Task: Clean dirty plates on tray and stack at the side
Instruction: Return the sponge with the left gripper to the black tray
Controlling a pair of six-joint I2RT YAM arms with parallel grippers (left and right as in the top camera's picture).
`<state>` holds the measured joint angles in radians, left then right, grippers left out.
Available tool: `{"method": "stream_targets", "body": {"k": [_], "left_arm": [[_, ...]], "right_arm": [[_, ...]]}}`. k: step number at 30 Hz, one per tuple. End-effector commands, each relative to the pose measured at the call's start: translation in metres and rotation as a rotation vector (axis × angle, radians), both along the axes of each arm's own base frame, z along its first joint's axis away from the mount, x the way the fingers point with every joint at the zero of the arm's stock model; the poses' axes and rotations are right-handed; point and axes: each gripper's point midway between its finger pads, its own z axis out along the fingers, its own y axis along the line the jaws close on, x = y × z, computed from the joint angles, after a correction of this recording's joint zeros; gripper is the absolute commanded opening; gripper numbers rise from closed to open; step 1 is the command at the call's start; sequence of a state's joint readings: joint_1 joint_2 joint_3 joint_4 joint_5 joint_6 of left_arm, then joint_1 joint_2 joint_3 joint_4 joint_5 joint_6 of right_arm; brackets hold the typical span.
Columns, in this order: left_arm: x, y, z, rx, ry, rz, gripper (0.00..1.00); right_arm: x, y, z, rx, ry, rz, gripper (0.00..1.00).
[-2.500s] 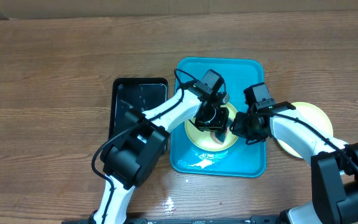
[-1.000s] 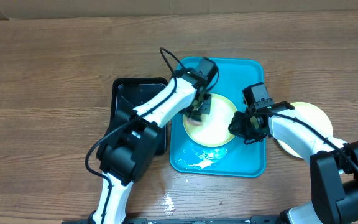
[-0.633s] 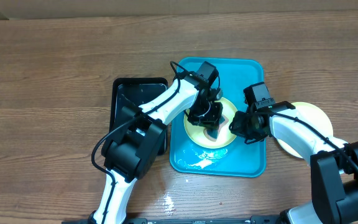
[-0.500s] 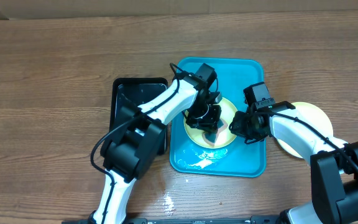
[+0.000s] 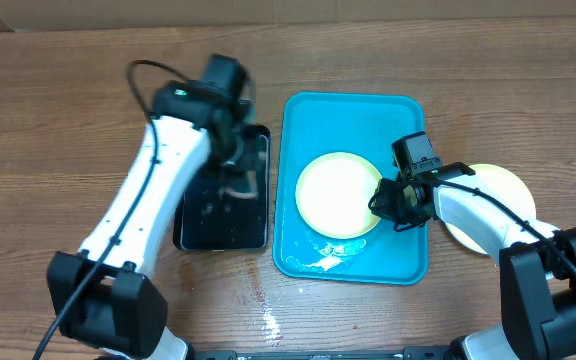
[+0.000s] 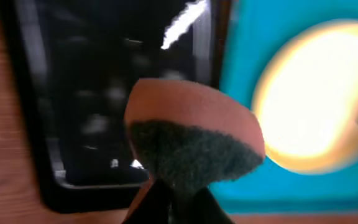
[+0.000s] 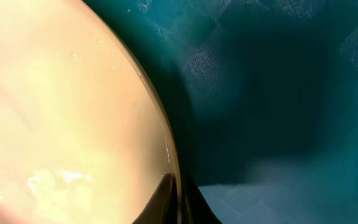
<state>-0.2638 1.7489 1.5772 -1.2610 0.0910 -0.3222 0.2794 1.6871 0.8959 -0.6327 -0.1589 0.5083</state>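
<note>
One plate (image 5: pixel 336 195) flat in the middle of the turquoise tray (image 5: pixel 308 120), pale centre, yellow-green rim, no smudges visible from overhead. Right gripper (image 5: pixel 388 200) clamped narrow on that plate's right rim, with the dark tray floor beyond it in the right wrist view. A wet, shiny patch (image 5: pixel 323 262) on the tray floor just near of the plate, towards the near-left corner.

Second plate (image 5: pixel 503 185) out on the wooden table (image 5: pixel 48 150), right of the turquoise tray and apart from it. Near-left part hidden under the right arm (image 5: pixel 468 215), so impossible to tell whether one plate or several stacked.

Black tray (image 5: pixel 198 225) just beside the turquoise tray's left edge, narrower and glossy, with pale specks on its floor. Left gripper (image 5: pixel 233 165) hanging over its far-right part, pinched on a sponge (image 6: pixel 191 143) with an orange-brown body and a dark green scouring face turned to the wrist camera. Sponge filling the middle of the left wrist view and blocking much of the black tray below, with the plate and turquoise tray blurred off to the right. Left arm (image 5: pixel 138 200) crossing the black tray's far-left corner, hiding it from overhead.

A few water spots (image 5: pixel 268 325) on the table at the near edge, in line with the gap between the two trays.
</note>
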Motion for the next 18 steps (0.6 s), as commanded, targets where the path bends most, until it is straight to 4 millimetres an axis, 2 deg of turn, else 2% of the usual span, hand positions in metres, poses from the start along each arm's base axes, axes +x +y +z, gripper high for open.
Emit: {"method": "stream_targets", "body": {"k": [1,3,6,8,10,14,18], "left_arm": [[-0.003,0.047,-0.042,0.139,0.064,0.101,0.15],[-0.007,0.055,-0.065,0.131,0.087,0.128,0.15],[-0.019,0.052,-0.097,0.066,0.14,0.144,0.16],[-0.021,0.052,-0.105,0.067,0.141,0.144,0.2],[-0.02,0.052,-0.108,0.065,0.133,0.144,0.28],[-0.017,0.052,-0.093,0.063,0.122,0.145,0.33],[-0.013,0.051,-0.055,0.055,0.086,0.146,0.38]], "right_arm": [[-0.007,-0.011,-0.013,-0.066,0.028,0.008,0.04],[-0.007,-0.011,-0.013,-0.066,0.028,0.009,0.04],[-0.007,-0.011,-0.013,-0.066,0.028,0.009,0.04],[-0.007,-0.011,-0.013,-0.066,0.028,0.009,0.04],[-0.006,-0.011,-0.013,-0.065,0.024,0.009,0.04],[-0.006,-0.011,-0.013,-0.065,0.024,0.009,0.04],[-0.008,-0.011,-0.008,-0.069,0.039,0.009,0.04]]}}
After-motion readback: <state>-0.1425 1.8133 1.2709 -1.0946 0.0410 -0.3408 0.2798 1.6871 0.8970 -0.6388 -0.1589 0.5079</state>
